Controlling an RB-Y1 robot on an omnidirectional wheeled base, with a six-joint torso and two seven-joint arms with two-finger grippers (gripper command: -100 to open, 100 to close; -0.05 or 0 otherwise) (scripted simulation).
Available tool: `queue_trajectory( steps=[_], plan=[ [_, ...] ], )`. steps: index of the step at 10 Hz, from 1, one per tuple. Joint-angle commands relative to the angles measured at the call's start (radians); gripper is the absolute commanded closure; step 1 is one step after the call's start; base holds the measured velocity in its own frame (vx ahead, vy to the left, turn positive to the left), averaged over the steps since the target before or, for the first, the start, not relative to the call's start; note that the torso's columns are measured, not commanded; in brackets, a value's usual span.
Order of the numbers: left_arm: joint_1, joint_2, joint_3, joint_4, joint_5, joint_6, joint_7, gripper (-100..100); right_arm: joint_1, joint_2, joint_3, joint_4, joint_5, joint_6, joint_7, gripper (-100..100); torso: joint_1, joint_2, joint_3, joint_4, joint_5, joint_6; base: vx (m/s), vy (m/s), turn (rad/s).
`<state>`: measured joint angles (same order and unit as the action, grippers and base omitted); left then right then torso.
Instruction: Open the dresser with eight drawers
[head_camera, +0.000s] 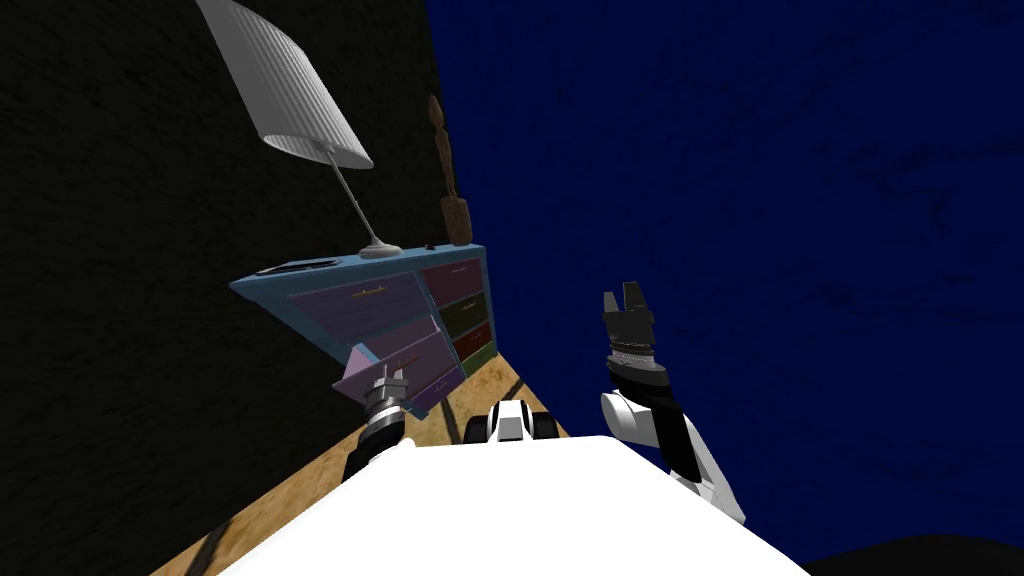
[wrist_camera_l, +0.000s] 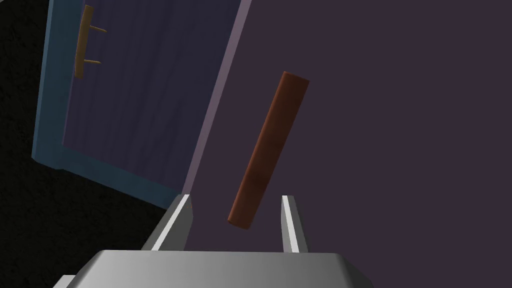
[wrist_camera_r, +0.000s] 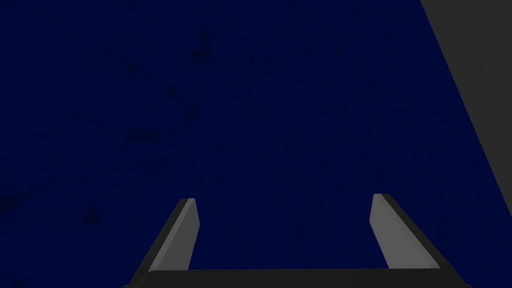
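The dresser (head_camera: 262, 292) has a blue frame, wide purple drawers on its left and small coloured drawers (head_camera: 465, 315) on its right. One purple drawer (head_camera: 420, 352) stands pulled out, its lilac side showing. My left gripper (head_camera: 390, 378) is at that drawer's front. In the left wrist view its fingers (wrist_camera_l: 186, 212) stand apart on either side of the lower end of the drawer's brown bar handle (wrist_camera_l: 270, 145), with a gap on each side. The drawer above has a tan handle (wrist_camera_l: 82, 42). My right gripper (head_camera: 628, 292) is raised to the right of the dresser, open (wrist_camera_r: 285, 197) and empty.
A white-shaded lamp (head_camera: 300, 90) and a brown carved figure (head_camera: 447, 180) stand on the dresser top. A dark blue wall (head_camera: 750, 200) runs along the right. Wooden floor (head_camera: 490, 385) shows below the dresser. A black area (head_camera: 100, 300) lies to the left.
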<state>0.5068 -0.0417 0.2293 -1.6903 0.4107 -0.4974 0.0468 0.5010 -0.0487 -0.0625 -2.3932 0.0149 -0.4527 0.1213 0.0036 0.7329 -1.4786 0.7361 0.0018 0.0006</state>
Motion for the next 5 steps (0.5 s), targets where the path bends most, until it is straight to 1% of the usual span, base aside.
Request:
queue_trajectory(
  steps=[1, 5],
  plan=[
    [0.032, 0.001, 0.009, -0.069, 0.017, 0.045, -0.004, -100, 0.000, 0.000, 0.000, 0.000, 0.000, 0.000, 0.000, 0, 0.003, -0.002, -0.002, 0.000, -0.001, 0.000, 0.040, 0.010, -0.011],
    [0.086, 0.000, 0.023, -0.179, 0.043, 0.115, -0.011, -100, 0.001, 0.000, 0.000, 0.000, 0.000, 0.000, 0.000, 0, -0.005, 0.005, 0.002, 0.002, -0.002, -0.001, 0.033, -0.001, -0.007]
  ],
)
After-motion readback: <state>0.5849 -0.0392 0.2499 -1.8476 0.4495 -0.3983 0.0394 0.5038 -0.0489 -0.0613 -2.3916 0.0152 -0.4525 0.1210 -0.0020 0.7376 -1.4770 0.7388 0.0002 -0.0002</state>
